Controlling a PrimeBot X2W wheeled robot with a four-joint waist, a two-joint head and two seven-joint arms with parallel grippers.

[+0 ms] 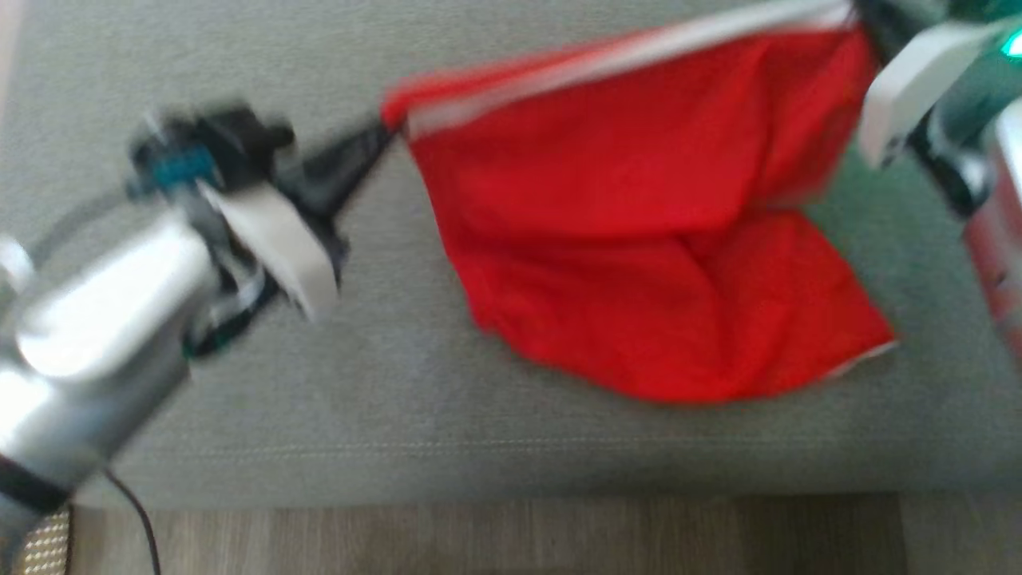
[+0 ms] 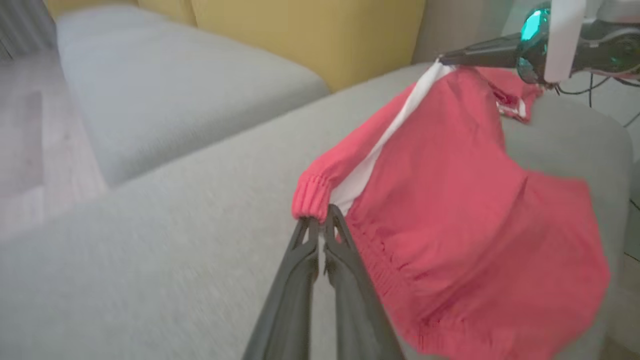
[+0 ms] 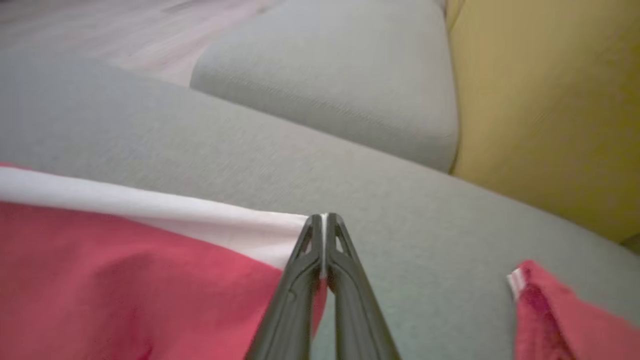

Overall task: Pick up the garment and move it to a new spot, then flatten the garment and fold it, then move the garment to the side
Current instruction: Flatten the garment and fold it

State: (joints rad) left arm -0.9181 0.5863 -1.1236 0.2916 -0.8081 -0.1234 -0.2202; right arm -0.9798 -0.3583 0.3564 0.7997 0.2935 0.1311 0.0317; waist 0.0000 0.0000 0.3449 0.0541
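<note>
Grey fabric sofa seat spreads across the blurred head view. The red cloth garment with a white side stripe is stretched over its upper centre, lower edge trailing on the cushion. Left gripper pinches the ribbed waistband corner, fingers pressed together. Right gripper nips the white stripe's other end, its tips cut off at the head view's top right. Yellow back cushion sits behind.

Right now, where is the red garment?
Head view, right of centre: the garment is held between the left gripper and right gripper, over the grey cushion.
</note>
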